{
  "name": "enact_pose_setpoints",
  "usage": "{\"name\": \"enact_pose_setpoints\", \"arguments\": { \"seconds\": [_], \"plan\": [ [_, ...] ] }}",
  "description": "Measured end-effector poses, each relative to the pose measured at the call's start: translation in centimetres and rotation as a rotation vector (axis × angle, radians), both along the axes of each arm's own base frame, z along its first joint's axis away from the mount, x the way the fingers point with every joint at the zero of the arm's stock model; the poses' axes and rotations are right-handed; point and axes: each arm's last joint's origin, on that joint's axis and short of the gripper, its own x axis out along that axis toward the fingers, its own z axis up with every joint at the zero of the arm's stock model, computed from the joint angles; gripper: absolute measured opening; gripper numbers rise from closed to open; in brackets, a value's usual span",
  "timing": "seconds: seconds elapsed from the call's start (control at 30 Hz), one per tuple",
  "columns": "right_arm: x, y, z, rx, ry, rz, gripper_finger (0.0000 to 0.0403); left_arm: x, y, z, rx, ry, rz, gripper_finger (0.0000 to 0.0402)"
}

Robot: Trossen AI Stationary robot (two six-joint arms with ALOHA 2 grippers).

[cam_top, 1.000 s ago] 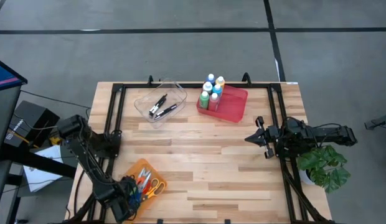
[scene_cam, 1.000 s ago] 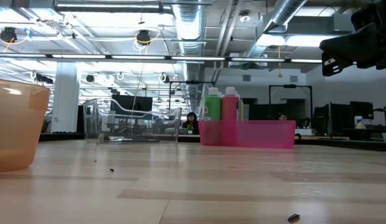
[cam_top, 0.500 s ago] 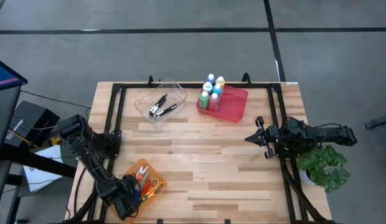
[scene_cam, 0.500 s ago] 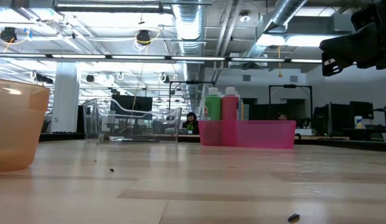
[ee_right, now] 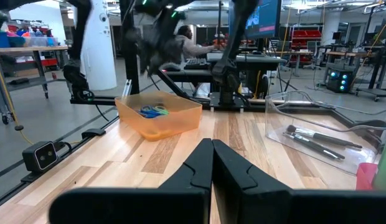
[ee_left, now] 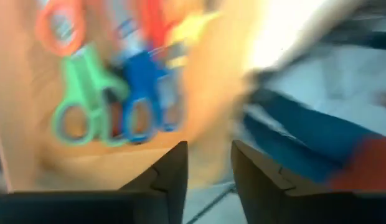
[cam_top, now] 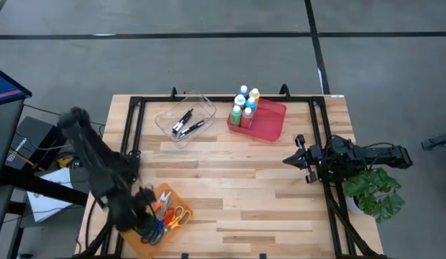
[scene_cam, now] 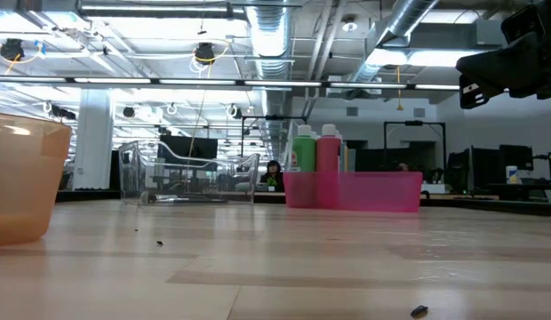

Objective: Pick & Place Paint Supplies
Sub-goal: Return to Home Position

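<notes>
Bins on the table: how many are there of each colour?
Clear bin: 1
Red bin, holding the paint bottles: 1
Orange bin: 1
Total: 3

Ahead of the right gripper (cam_top: 288, 160), jaws closed, bare table (cam_top: 237, 183) lies free up to the orange bin (ee_right: 174, 121); clear tray (cam_top: 198, 105) and red bin (cam_top: 270, 119) stand to 1 side. Scissors (ee_left: 87, 93) crowd the bin ahead of the left gripper (ee_left: 209, 145), jaws parted

Small white-capped plastic paint bottles (cam_top: 244, 104): I can read no label.
Black box (cam_top: 25, 140) beside the wooden counter (cam_top: 244, 187): white marking, illegible to me.
Elsewhere: I find nothing readable.
</notes>
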Motion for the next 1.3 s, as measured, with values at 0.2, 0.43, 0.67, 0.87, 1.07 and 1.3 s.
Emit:
{"name": "enact_pose_setpoints", "arguments": {
  "seconds": [0.2, 0.43, 0.67, 0.87, 1.07, 1.3],
  "plan": [
    [0.0, 0.0, 0.0, 0.000, 0.000, 0.000, 0.0000, -1.8, 6.3, 7.5, -0.001, -0.594, -0.038, 0.0017],
    [0.0, 0.0, 0.0, 0.000, 0.000, 0.000, 0.0000, -5.6, 14.2, 15.1, 0.453, -1.371, -0.048, 0.0001],
    [0.0, 0.0, 0.0, 0.000, 0.000, 0.000, 0.0000, -10.4, 19.1, 16.8, 0.690, -1.600, -0.034, 0.0000],
    [0.0, 0.0, 0.0, 0.000, 0.000, 0.000, 0.0000, -11.9, 20.3, 15.1, 0.646, -1.606, -0.048, 0.0000],
    [0.0, 0.0, 0.0, 0.000, 0.000, 0.000, 0.0000, -11.4, 19.8, 9.7, 0.590, -1.602, -0.049, 0.0000],
    [0.0, 0.0, 0.0, 0.000, 0.000, 0.000, 0.0000, -9.5, 18.2, 3.2, 0.521, -1.584, -0.020, 0.0000]
  ]
}}
